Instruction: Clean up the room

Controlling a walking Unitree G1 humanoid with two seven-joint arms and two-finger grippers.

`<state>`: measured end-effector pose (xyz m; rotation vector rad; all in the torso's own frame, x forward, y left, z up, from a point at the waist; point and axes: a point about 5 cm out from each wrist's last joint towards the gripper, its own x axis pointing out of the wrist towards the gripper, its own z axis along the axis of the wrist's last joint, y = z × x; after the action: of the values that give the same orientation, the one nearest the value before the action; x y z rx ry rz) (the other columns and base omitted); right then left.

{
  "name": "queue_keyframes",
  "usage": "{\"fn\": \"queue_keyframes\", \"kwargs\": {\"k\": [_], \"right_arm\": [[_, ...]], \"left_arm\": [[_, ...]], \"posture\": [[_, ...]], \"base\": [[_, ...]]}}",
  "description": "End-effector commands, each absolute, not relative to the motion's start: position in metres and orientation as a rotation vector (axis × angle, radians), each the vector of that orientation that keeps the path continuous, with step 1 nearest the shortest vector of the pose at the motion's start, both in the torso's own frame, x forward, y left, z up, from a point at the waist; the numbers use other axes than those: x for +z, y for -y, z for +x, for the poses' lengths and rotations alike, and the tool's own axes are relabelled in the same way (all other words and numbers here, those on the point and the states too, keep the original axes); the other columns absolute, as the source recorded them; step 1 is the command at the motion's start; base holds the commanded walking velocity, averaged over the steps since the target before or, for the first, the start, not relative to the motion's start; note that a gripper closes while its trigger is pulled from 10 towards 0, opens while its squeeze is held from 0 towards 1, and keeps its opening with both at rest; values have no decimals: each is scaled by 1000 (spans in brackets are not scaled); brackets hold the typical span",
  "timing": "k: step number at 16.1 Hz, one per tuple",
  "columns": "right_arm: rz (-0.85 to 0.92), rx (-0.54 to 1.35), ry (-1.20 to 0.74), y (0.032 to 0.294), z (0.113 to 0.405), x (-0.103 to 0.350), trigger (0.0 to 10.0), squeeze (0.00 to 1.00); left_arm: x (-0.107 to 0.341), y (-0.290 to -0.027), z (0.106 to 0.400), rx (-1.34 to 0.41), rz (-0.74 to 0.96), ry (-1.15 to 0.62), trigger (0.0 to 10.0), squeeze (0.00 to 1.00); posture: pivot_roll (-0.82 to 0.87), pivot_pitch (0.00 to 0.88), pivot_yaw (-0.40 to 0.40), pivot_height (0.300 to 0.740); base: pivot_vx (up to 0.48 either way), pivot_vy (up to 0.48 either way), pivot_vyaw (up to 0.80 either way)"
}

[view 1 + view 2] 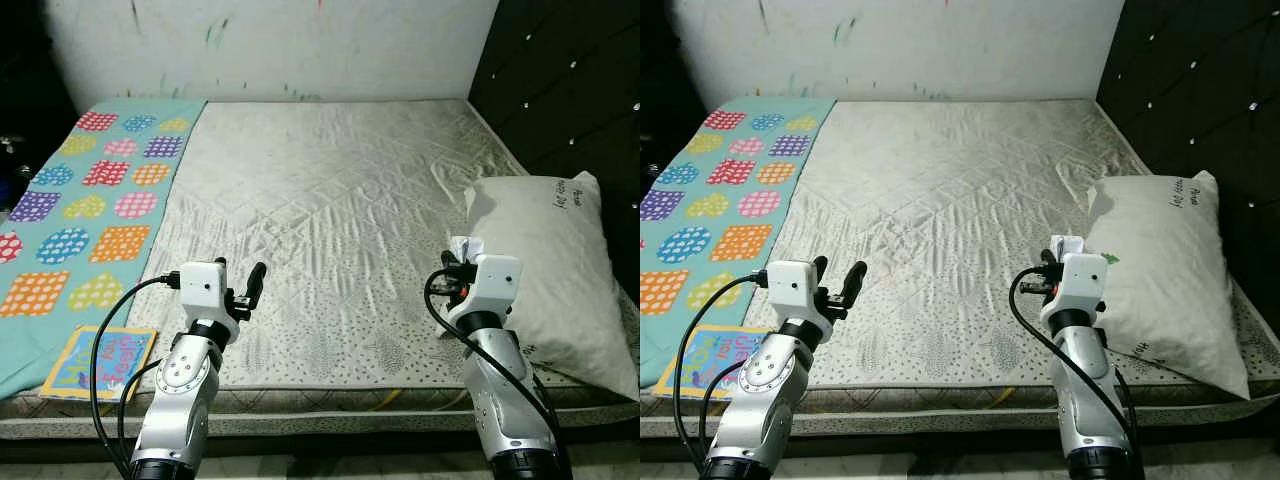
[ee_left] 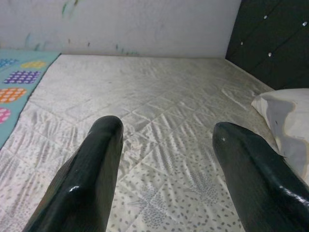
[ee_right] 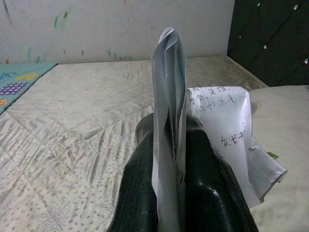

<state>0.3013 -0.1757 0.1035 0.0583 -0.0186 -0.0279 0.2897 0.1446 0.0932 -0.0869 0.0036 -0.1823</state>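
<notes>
White crumpled paper (image 1: 466,247) sits right in the right pincer (image 1: 458,262), in the left eye view, raised over the near right part of the bed (image 1: 330,190) and just beside the pillow (image 1: 555,270) on its left. The left pincer (image 1: 240,285) hangs over the near left of the bed, fingers spread wide and empty. A picture book (image 1: 98,362) lies at the near left corner on the patterned blanket (image 1: 85,215), much nearer the left arm than the right.

From the right eye, the same layout holds: paper at the right pincer's tip, pillow to its right, book low on the left.

Along the left wrist, both black fingers (image 2: 91,174) stand well apart over bare quilted mattress, nothing between them.

Along the right wrist, the fingers are closed on the paper, which stands upright between them as a folded edge, its long axis running up and away from the tips, with a written-on flap spilling toward the pillow side. Since the paper is already held, the next move probably turns on carrying it off the bed.
</notes>
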Motion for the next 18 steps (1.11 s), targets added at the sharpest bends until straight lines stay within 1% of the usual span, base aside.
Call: {"fn": "queue_keyframes", "kwargs": {"k": [1,6,15,18], "right_arm": [[52,-28,9,178,301,104,10000,0],[43,-16,6,177,301,104,10000,0],[21,5,-6,176,300,102,10000,0],[16,9,-7,176,300,102,10000,0]], "left_arm": [[97,-147,291,-178,-83,3,10000,0],[96,-150,290,-152,-113,-8,10000,0],[96,-148,288,-160,-118,-19,10000,0],[95,-149,287,-153,-135,-19,10000,0]], "posture": [[-133,56,-6,740],[-135,67,-12,740],[-136,75,-20,740],[-137,76,-21,740]], "base": [[0,285,0],[0,467,0],[0,480,0],[0,86,0]]}}
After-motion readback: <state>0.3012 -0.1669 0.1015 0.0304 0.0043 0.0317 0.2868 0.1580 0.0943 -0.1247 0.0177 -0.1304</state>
